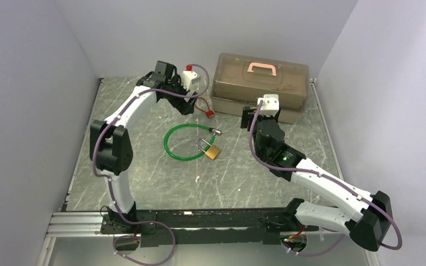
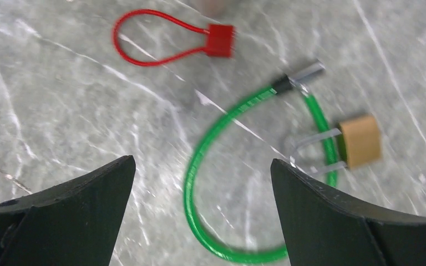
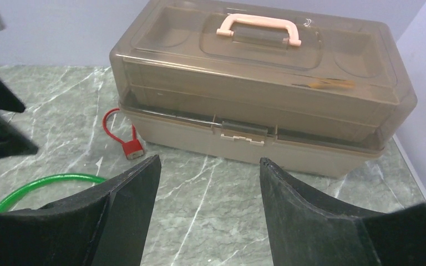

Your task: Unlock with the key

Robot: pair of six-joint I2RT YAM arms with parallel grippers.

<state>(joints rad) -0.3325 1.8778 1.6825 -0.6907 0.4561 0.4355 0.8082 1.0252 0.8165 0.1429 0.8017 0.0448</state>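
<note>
A brass padlock (image 1: 213, 151) lies mid-table, its shackle through a green cable loop (image 1: 184, 143). Both show blurred in the left wrist view: the padlock (image 2: 359, 140) at the right, the cable (image 2: 195, 166) below my fingers. A small red block on a red cord loop (image 1: 205, 110) lies behind them, near the box; it also shows in the left wrist view (image 2: 221, 40). I cannot make out a key blade. My left gripper (image 1: 191, 107) is open and empty, above the table just left of the red piece. My right gripper (image 1: 248, 118) is open and empty, facing the box.
A translucent brown toolbox (image 1: 260, 86) with a pink handle stands latched at the back right; it fills the right wrist view (image 3: 255, 83). The red piece (image 3: 132, 148) and the cable (image 3: 44, 182) sit at that view's left. Walls close in on three sides.
</note>
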